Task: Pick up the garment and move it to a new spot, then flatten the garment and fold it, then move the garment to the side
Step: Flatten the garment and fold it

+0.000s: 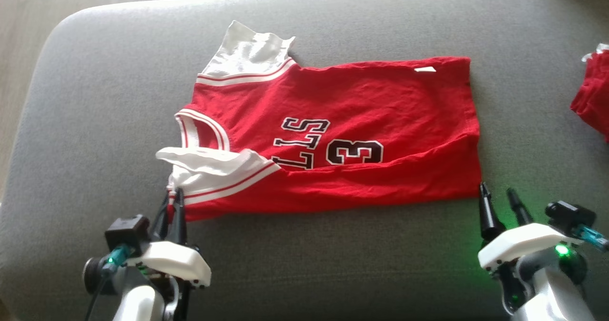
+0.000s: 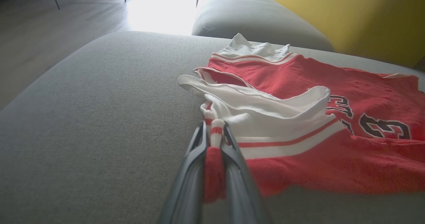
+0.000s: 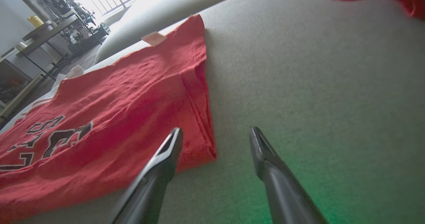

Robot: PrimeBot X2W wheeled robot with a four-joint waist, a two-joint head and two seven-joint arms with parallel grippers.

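Lying spread across a broad grey fabric sofa cushion [image 1: 95, 121], the red basketball jersey [image 1: 357, 135], with white striped shoulders and black lettering, takes up the middle of the head view, shoulders toward the robot's left and hem toward its right. The left gripper [image 1: 173, 195] sits at the near shoulder corner, its dark fingers drawn narrow on a bunch of the white-and-red trim. The right gripper [image 1: 497, 189] stands with its fingers wide apart just beside the near hem corner, holding nothing. A second red cloth [image 1: 592, 97] lies at the cushion's far right edge, well apart from the jersey. From the left wrist view, the left gripper [image 2: 214, 127] has a rolled strip of striped trim and red fabric pinched between its two fingers, with the rest of the jersey [image 2: 332, 84] flat on the cushion [image 2: 83, 117] beyond; a wooden floor [image 2: 49, 25] and a yellow wall [image 2: 348, 15] lie behind. From the right wrist view, the right gripper [image 3: 215, 131] is splayed around the hem corner of the jersey [image 3: 116, 94], one finger over the red cloth and the other over bare cushion [image 3: 315, 68]; whether either touches I cannot tell. A white tag [image 3: 153, 38] sits at the far hem.
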